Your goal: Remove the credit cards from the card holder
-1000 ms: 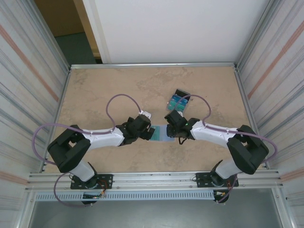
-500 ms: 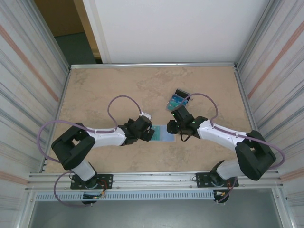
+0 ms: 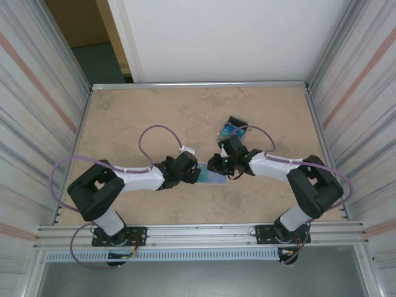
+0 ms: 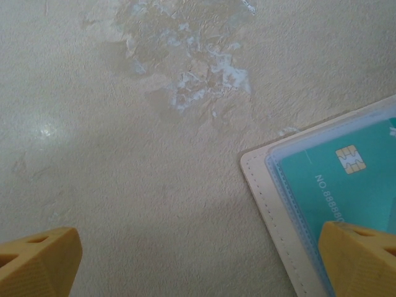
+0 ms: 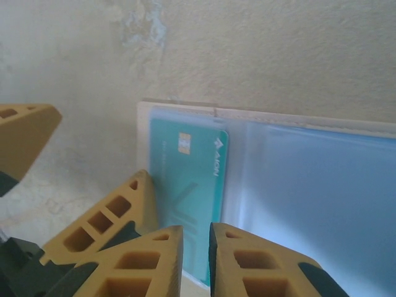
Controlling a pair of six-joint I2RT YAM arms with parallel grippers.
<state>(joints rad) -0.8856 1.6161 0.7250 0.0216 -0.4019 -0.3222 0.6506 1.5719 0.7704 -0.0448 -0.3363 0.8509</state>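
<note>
The card holder [image 3: 213, 176] lies open on the table between the two grippers, pale blue sleeves up, with a cream stitched border [image 4: 263, 185]. A teal card [image 5: 185, 176] with a gold chip still sits in its left sleeve [image 4: 337, 179]. The right sleeve [image 5: 309, 185] looks empty. My left gripper [image 4: 198, 240] is open wide, its right finger [image 4: 359, 257] resting on the holder's left end. My right gripper [image 5: 197, 238] is low over the teal card's near edge, fingers drawn together with a slim gap and nothing between them. Loose cards [image 3: 233, 130] in teal, blue and black lie behind it.
The left gripper's two yellow fingers [image 5: 114, 213] crowd the holder's left edge in the right wrist view. Bare beige tabletop [image 3: 142, 117] stretches to the back and left. Metal rails [image 3: 198, 85] and ribbed walls close in the table.
The right gripper swung a little back and right, then came back down onto the holder's middle. The left gripper and the holder stayed put.
</note>
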